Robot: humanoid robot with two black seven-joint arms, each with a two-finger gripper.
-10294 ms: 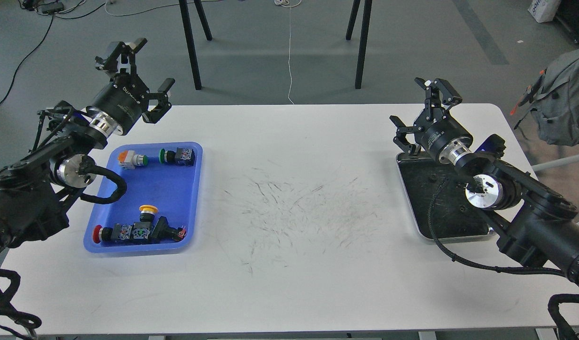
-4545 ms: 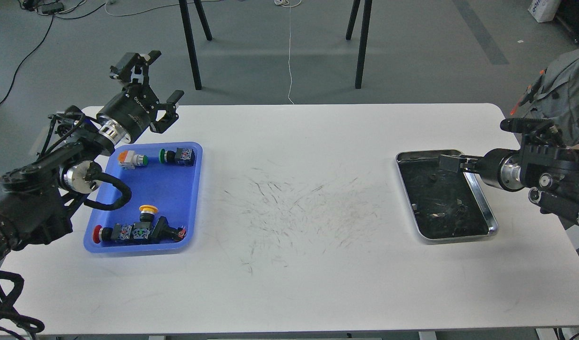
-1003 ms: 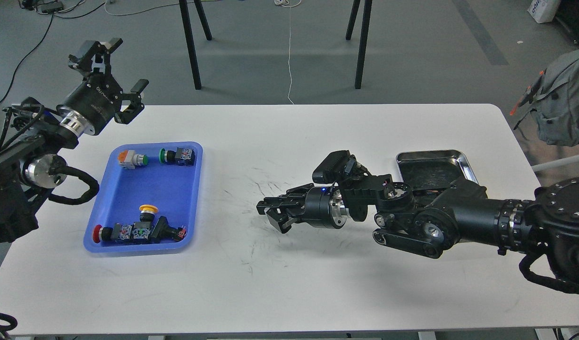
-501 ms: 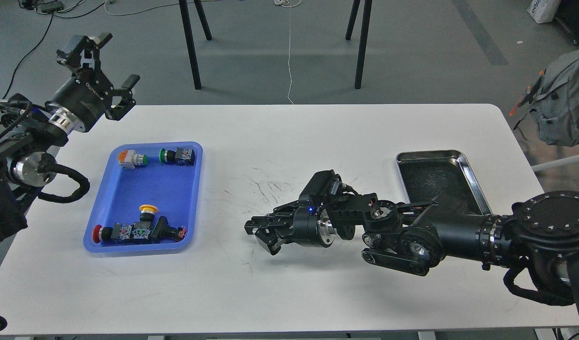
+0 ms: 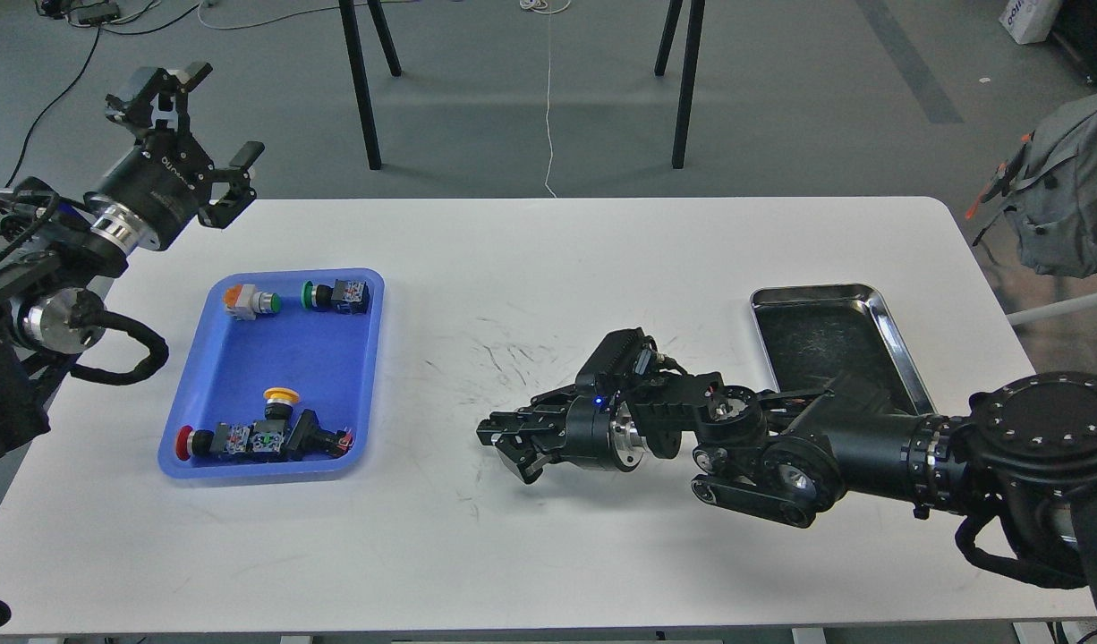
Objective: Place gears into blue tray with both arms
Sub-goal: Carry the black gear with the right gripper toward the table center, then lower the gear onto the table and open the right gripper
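Above the far-left corner of the table [image 5: 548, 250]: left claw [image 5: 195, 134], raised high, fingers spread wide, pinching nothing. Hangs off beyond the far rim of the blue tray [image 5: 210, 461], probably to leave the tray's air free for the other arm while being close enough to drop in when its turn comes.

Near the left edge of the table: blue tray, long side running front to back. Holds only push-button switches [image 5: 262, 438], two along the far rim and a cluster along the near rim, with a bare blue floor between. Looks like the natural landing spot for the gears. No gears to be made out in it yet.

About the middle of the table, a little toward the front edge: right claw [image 5: 511, 445], stretched out low and level, pointing left at the blue tray and well short of it. Seen side-on, the fingers are mostly closed, but too dark to tell whether a gear sits between them. Posture fits setting a small part down on the table, judged from aim and height alone.

Near the right edge: silver tray [image 5: 906, 353], its near end hidden behind the right arm. Dark inside, so the gears cannot be picked out there either, though that is presumably their source.
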